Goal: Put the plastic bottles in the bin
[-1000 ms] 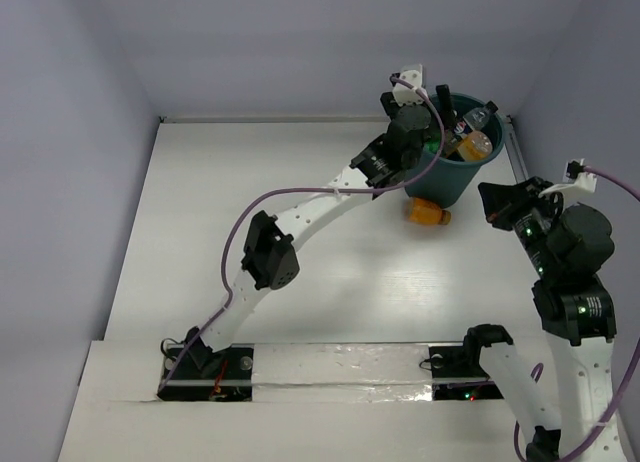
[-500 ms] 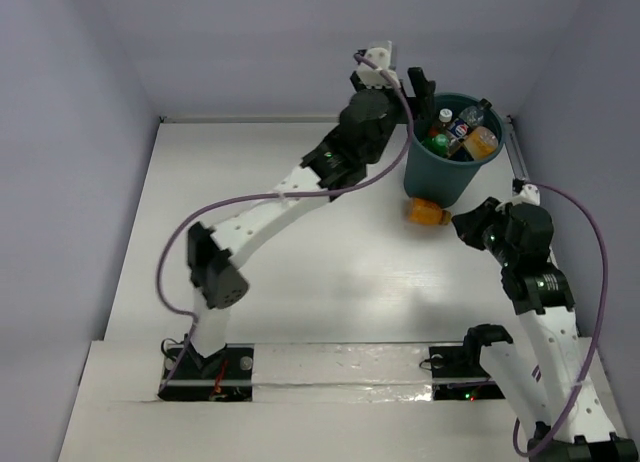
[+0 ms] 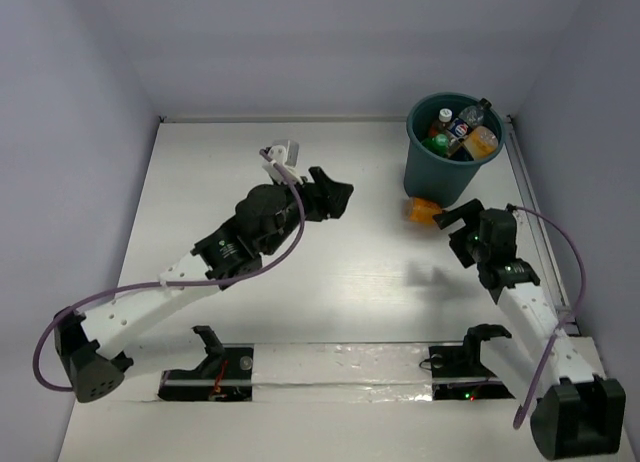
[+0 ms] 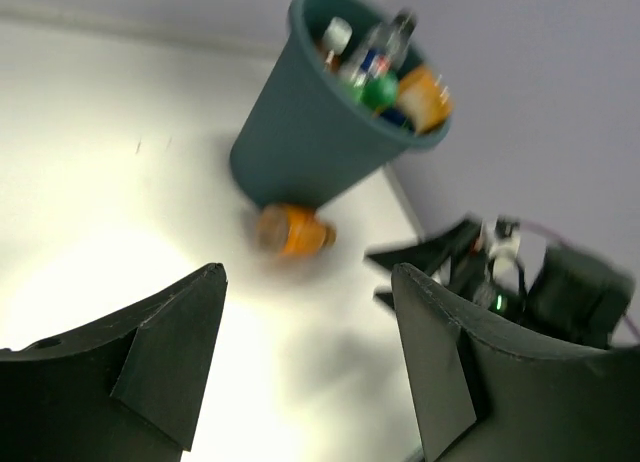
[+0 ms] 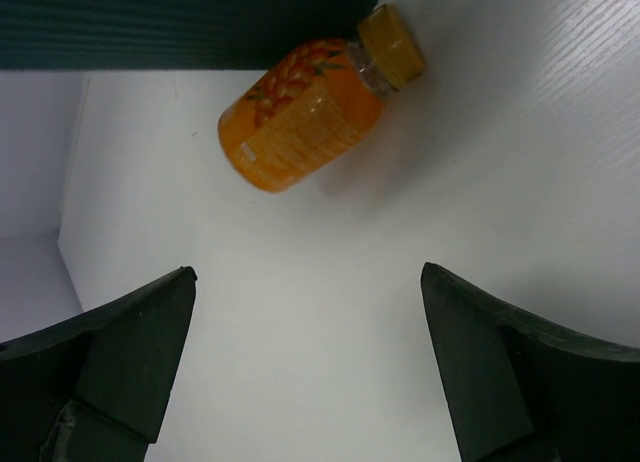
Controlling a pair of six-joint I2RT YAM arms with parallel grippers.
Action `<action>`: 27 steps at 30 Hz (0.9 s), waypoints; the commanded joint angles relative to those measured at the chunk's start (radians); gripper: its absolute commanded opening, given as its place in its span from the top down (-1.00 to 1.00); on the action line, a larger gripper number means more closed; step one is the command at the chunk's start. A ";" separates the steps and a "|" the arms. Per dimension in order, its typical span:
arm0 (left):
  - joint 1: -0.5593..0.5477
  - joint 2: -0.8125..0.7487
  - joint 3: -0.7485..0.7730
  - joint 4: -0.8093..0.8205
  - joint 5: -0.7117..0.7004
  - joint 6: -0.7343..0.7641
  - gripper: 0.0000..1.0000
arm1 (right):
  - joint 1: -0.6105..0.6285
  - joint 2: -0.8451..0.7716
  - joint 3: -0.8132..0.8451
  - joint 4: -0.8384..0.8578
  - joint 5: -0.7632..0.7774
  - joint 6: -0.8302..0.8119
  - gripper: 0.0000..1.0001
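Orange bottle [image 3: 423, 210] lies on its side at the foot of the bin [image 3: 440, 177], near the table's [image 3: 200, 182] far right corner. More bottles [image 3: 460, 132] sit inside the bin. The right gripper [image 3: 458, 227] stands wide and empty just beside the fallen bottle. The left gripper [image 3: 330, 197], mid-table, is open and empty too.

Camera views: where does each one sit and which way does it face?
Top external: above, behind the arm bases, looking down on both arms, the white table and round dark teal plastic bin.
Left wrist: on the left claw, facing the bin; own fingers show.
Right wrist: on the right claw, low, facing the bin's foot; own fingers show.
All share the orange plastic bottle lying beside the bin.
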 commanded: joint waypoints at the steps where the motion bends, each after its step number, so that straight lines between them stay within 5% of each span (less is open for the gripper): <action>1: 0.000 -0.126 -0.086 -0.035 0.038 -0.084 -0.26 | 0.009 0.117 -0.014 0.174 0.088 0.152 -1.00; 10: -0.009 -0.335 -0.284 -0.107 0.119 -0.124 -0.26 | 0.018 0.331 0.046 0.273 0.142 0.387 -1.00; 27: -0.009 -0.400 -0.279 -0.211 0.204 -0.079 -0.26 | 0.164 0.588 0.132 0.370 0.271 0.723 -0.98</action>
